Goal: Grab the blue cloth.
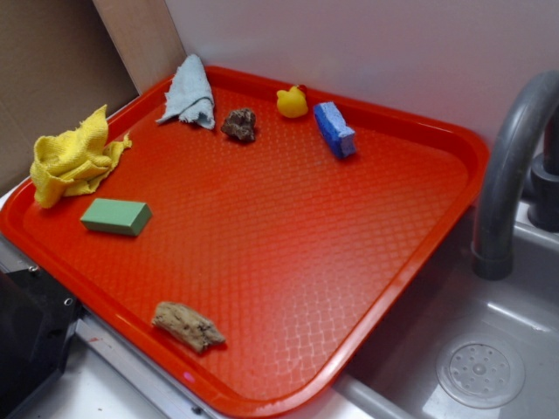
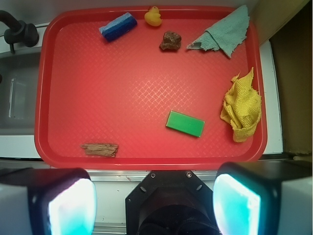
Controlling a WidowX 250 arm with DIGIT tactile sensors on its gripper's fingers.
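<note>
The gripper (image 2: 154,196) hangs above the near edge of a red tray (image 2: 146,159), its 2 fingers spread wide apart, holding nothing. The blue cloth (image 2: 221,33) lies crumpled in the far right corner, well apart from the gripper, its long axis running diagonally. A green block (image 2: 185,123) and yellow rag (image 2: 242,107) sit between; a brown rock (image 2: 170,41) lies just left.

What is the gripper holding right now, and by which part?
Nothing. The gripper is open and empty, short of the red tray; the pale blue-grey fabric cloth lies untouched in its far corner.
</note>
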